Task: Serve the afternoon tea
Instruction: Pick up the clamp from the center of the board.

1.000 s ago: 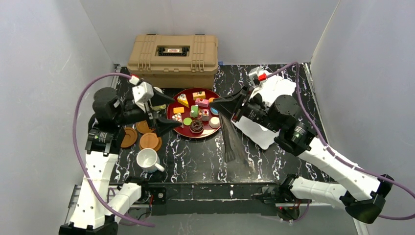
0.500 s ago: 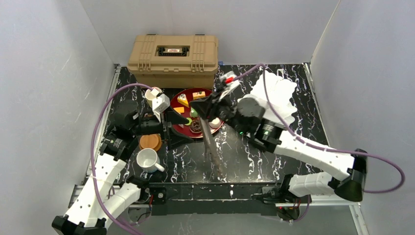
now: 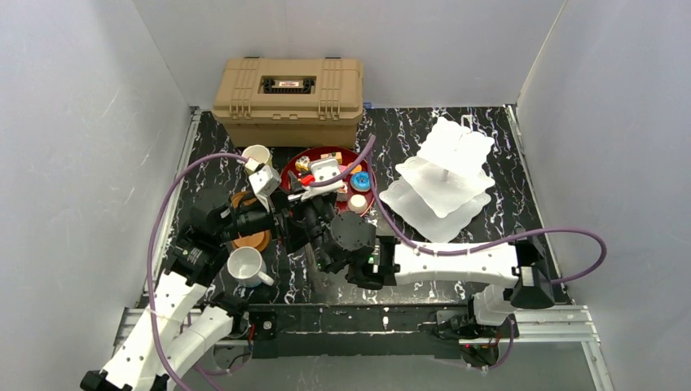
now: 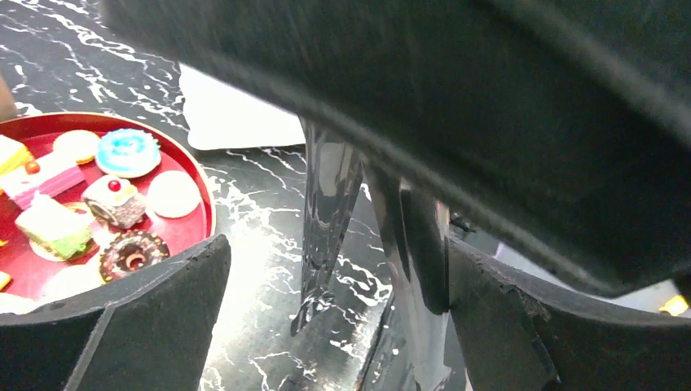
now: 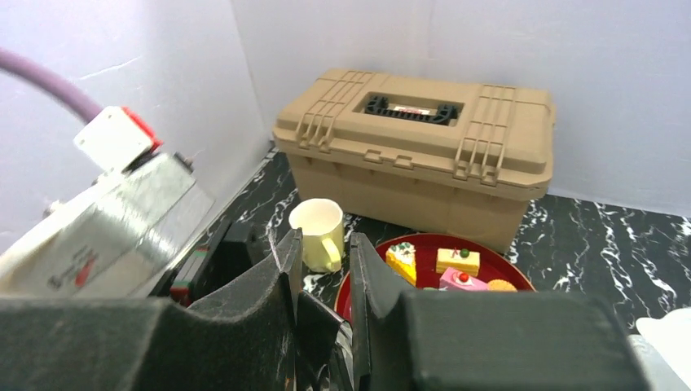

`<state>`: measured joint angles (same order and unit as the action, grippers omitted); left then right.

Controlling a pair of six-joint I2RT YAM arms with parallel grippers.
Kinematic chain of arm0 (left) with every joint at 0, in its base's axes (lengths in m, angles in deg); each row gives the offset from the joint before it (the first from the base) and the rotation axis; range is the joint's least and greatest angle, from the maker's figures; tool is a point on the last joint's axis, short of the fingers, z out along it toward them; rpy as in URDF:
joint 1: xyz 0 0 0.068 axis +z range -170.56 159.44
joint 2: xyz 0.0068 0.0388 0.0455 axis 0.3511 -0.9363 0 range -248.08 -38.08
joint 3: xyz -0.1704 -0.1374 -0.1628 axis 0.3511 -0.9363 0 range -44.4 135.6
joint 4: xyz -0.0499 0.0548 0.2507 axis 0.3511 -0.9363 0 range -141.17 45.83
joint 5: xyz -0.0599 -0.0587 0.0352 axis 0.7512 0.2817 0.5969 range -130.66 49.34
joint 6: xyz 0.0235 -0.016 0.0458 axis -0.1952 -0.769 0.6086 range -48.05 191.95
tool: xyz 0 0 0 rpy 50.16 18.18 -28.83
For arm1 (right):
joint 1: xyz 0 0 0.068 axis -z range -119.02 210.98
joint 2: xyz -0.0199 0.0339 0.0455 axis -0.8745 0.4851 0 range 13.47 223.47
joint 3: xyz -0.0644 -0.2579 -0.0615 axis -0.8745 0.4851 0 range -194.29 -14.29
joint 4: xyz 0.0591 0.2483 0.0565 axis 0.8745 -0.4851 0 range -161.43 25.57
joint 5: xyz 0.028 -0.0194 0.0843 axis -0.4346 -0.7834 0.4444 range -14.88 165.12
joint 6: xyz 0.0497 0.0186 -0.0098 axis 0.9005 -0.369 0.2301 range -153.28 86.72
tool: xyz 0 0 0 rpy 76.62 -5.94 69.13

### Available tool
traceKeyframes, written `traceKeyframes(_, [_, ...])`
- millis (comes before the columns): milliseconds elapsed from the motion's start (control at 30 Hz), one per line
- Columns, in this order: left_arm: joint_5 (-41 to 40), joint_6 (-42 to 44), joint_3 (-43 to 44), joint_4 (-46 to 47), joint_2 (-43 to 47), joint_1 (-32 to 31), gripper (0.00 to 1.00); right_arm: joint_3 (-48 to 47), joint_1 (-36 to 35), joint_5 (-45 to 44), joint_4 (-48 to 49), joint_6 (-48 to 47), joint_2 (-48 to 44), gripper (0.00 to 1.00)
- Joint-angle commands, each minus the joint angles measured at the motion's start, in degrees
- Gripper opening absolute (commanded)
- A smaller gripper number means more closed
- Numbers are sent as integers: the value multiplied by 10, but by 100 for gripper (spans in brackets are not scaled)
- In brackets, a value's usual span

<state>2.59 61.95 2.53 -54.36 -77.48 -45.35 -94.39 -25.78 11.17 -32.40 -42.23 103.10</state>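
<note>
Toy cakes (image 3: 359,181) lie on the dark-red tray (image 3: 326,151); the left wrist view shows a blue one (image 4: 128,151). The white stand (image 3: 444,179) is at the right. A pale-yellow mug (image 3: 257,155) stands left of the tray, and a white mug (image 3: 244,265) sits near the brown saucers (image 3: 248,239). My right gripper (image 3: 303,228) reaches across to the tray's near-left edge. It is shut on a dark glossy strip (image 3: 316,273) that hangs well above the table. My left gripper (image 3: 283,220) faces it, open. The strip (image 4: 326,204) hangs between the left gripper's (image 4: 338,252) fingers without touching them.
A tan case (image 3: 288,88) stands at the back, behind the tray. The right arm reaches high over the near middle of the table. The right wrist view looks past its gripper (image 5: 324,244) to the yellow mug (image 5: 319,232) and the case (image 5: 415,138).
The right arm swung left from beside the stand, across the tray, to meet the left gripper, carrying the strip. The left arm shifted right and nearer. The stand is now uncovered.
</note>
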Motion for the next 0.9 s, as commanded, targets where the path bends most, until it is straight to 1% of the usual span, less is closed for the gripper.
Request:
traceKeyframes(0, [-54, 23, -11, -2, 15, -11, 98, -61, -8, -81, 121, -75, 25, 1])
traceKeyframes(67, [-77, 40, -9, -4, 7, -14, 98, -75, -14, -91, 153, -100, 42, 1])
traceKeyframes(133, [-94, 55, -6, -11, -5, -16, 98, -83, -20, -98, 198, -149, 56, 1])
traceKeyframes(233, [-80, 58, -5, -12, -12, -17, 98, -93, -25, -110, 257, -200, 72, 1])
traceKeyframes(267, [-73, 56, -4, -12, -11, -17, 96, -94, -26, -112, 268, -212, 75, 1])
traceKeyframes(333, [-64, 57, -10, -13, -3, -18, 86, -91, -26, -114, 285, -227, 76, 1])
traceKeyframes(433, [-62, 84, -18, -33, 9, -19, 73, -88, -26, -114, 300, -239, 73, 1])
traceKeyframes(467, [-61, 92, -20, -45, 12, -19, 69, -86, -26, -115, 305, -243, 72, 1])
traceKeyframes(533, [-51, 97, -25, -59, 19, -19, 67, -85, -26, -114, 313, -247, 69, 1])
traceKeyframes(600, [-48, 95, -33, -60, 25, -19, 68, -86, -26, -114, 314, -241, 67, 1])
traceKeyframes(633, [-48, 92, -36, -54, 26, -19, 66, -85, -26, -115, 308, -233, 65, 1])
traceKeyframes(700, [-50, 90, -33, -42, 22, -19, 54, -83, -26, -116, 284, -209, 59, 1])
traceKeyframes(800, [-64, 96, -19, -30, 17, -19, 22, -72, -26, -123, 259, -177, 44, 1])
traceKeyframes(833, [-71, 98, -13, -29, 16, -19, 8, -66, -26, -126, 252, -169, 38, 1])
traceKeyframes(867, [-77, 106, -8, -31, 14, -19, 0, -60, -26, -128, 240, -157, 29, 1])
